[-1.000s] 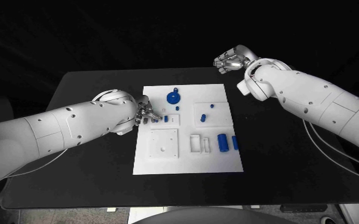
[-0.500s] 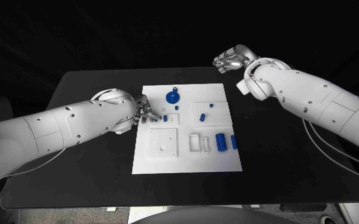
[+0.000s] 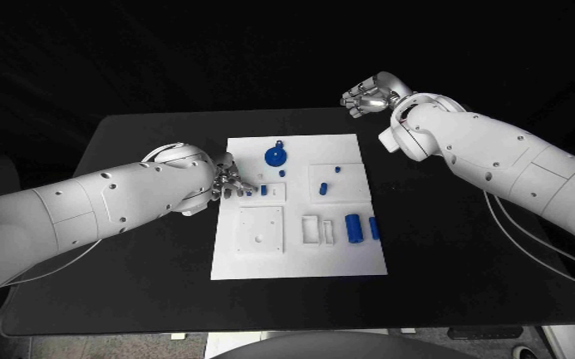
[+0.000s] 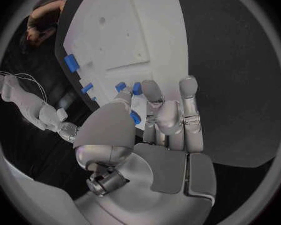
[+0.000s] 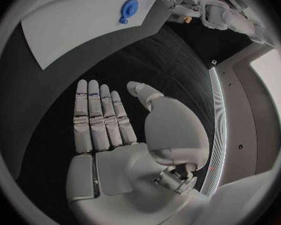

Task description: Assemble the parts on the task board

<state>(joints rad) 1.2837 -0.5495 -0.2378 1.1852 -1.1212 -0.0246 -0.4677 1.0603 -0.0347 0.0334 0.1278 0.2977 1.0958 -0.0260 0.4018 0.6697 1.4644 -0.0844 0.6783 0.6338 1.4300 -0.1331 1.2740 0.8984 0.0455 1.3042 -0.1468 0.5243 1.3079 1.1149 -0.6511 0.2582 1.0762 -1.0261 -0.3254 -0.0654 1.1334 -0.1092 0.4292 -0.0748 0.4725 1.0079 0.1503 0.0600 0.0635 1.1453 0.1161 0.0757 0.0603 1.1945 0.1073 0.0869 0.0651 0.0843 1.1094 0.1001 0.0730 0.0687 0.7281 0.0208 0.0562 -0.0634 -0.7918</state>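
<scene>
Clearly your left hand [image 3: 228, 183] sits at the board's [image 3: 300, 259] left edge, fingers reaching over a cluster of small blue parts [image 3: 262, 190] there; in the left wrist view the thumb and a finger [image 4: 152, 96] close round one small part [image 4: 135, 117], though you cannot tell for certain whether it is truly pinched or only touched. Your right hand [image 3: 371, 95] hovers well apart, beyond the board's far right corner, fingers straight and side by side with the thumb held out, holding nothing. Judge these parts as light, rigid plastic: they will not deform, but they look smooth and small, so they may roll or squirt out of silver fingertips under too much squeeze. Take the small ones across their short sides, low and near the middle, with a gentle pinch. Farther back lies the round part [image 3: 277, 156], which seems best taken by its rim, and near the board's right edge the cylinder [image 3: 354, 226] will likely roll, so grip it across its width, not its ends.
</scene>
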